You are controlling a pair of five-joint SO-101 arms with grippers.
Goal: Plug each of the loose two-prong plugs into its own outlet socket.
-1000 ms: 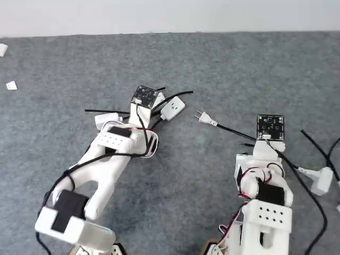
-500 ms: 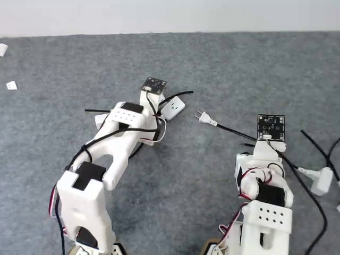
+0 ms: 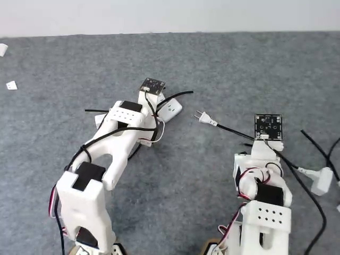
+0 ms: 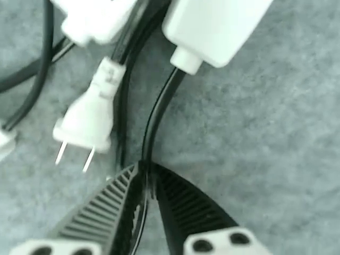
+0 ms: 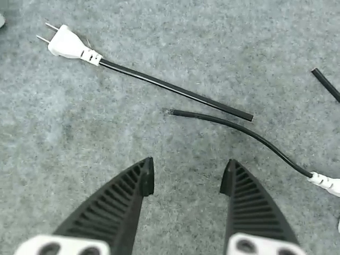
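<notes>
In the left wrist view my left gripper [image 4: 144,169] is shut on the black cord [image 4: 159,109] that runs from a white outlet socket [image 4: 212,26]. A white two-prong plug [image 4: 85,125] lies loose just beside the fingers, prongs toward them. In the high view that arm stretches to the socket [image 3: 170,109] at the table's middle. A second white two-prong plug [image 3: 205,118] lies to its right. In the right wrist view my right gripper [image 5: 186,175] stands open above bare carpet, with that plug [image 5: 66,42] well ahead of it.
Another white socket [image 3: 321,181] with its black cord lies at the right edge. A loose black cord end [image 5: 212,119] lies between my right gripper and the plug's cord. A white block [image 3: 103,121] sits beside the left arm. Small white scraps [image 3: 11,85] lie far left.
The left arm has stretched forward to the middle socket and settled over its cord. The socket has shifted slightly left. The right arm has barely moved.
</notes>
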